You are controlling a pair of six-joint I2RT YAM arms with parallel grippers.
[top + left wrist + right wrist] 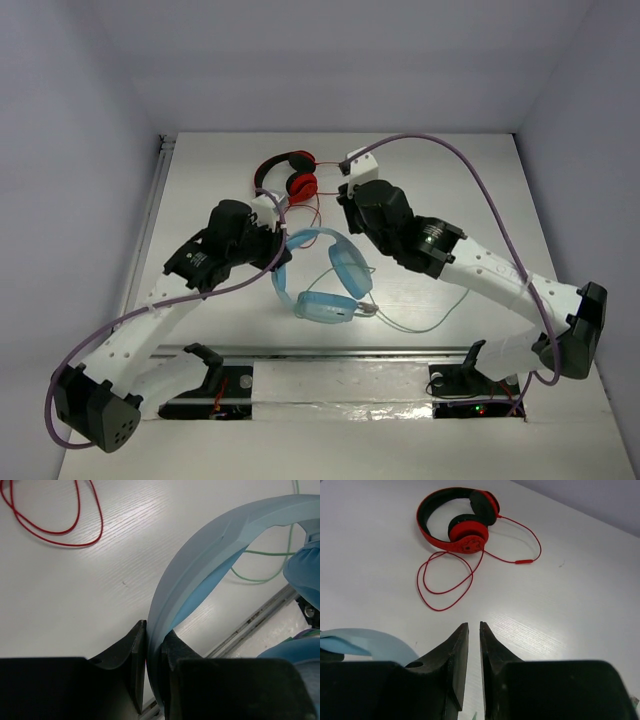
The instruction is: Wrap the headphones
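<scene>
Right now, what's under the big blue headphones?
Under the arched band of the blue headphones you can see the white table and a loop of thin green cable. Whatever lies beneath the cups is covered, so I cannot tell.

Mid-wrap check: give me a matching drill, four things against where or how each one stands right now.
Things:
1. red headphones
2. left tool
3. green cable
4. right tool

States:
A. clamped on the blue band
B. holds nothing, jaws a slit apart
C. thin loop trailing loose near that band
D. lying apart at the far side, untouched

Pairs: 1-D, 2-A, 3-C, 4-B
</scene>
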